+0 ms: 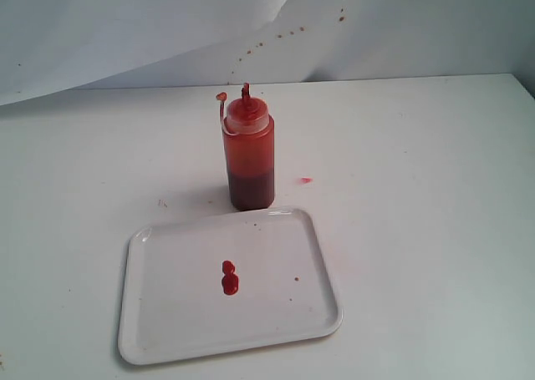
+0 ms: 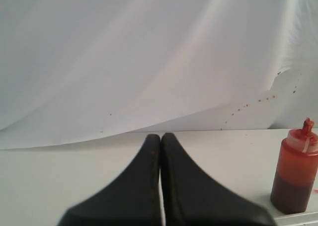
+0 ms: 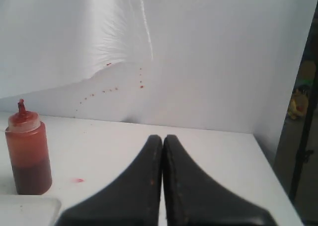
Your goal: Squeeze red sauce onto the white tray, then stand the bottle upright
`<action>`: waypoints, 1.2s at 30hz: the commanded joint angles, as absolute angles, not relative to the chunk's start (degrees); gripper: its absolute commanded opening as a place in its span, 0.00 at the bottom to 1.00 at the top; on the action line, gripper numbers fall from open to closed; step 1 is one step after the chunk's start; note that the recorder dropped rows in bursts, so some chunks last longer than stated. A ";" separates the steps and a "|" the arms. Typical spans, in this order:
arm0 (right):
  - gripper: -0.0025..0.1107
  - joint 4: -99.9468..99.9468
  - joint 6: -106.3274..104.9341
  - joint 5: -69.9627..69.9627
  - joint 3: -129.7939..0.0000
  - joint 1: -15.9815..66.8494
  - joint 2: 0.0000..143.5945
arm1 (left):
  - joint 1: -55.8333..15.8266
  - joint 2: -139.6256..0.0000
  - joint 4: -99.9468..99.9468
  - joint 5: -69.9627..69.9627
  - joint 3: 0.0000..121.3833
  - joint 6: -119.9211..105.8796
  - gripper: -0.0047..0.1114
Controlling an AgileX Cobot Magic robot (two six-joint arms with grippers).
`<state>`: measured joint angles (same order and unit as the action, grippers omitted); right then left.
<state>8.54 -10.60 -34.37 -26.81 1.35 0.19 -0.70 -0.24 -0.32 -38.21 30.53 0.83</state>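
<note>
We find red sauce [image 1: 228,278] on the white tray [image 1: 171,313], the bottle [image 1: 248,159] upright just beside it, left gripper [image 2: 160,136] and right gripper [image 3: 162,137] pressed together, empty; we judge nothing remains.

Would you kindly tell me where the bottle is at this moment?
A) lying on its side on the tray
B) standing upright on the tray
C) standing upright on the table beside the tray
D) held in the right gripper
C: the bottle stands upright with its base on the table, just off the far rim of the tray.
</note>
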 commanded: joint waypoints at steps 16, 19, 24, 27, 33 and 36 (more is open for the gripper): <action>0.02 7.91 -11.90 0.30 0.00 1.65 0.00 | -0.62 0.00 2.46 -1.15 0.00 1.13 0.04; 0.02 7.91 -13.88 -1.02 0.00 1.65 0.00 | -0.62 0.00 2.46 -5.09 0.00 1.01 0.04; 0.02 7.91 -17.53 -3.28 0.00 1.65 0.00 | -0.62 0.00 2.46 -6.23 0.00 0.92 0.04; 0.02 7.03 -18.16 -5.13 0.00 1.65 0.00 | -0.62 0.00 2.46 -5.82 0.00 1.05 0.04; 0.02 6.59 -17.94 -8.32 0.00 1.65 0.00 | -0.62 0.00 2.46 -5.82 0.00 1.05 0.04; 0.02 6.59 -17.95 -8.83 0.00 1.65 0.00 | -0.62 0.00 2.46 -5.82 0.00 1.05 0.04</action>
<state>7.22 -17.62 -7.95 -0.20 1.35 0.24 -0.70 -0.17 2.29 -6.05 0.28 0.93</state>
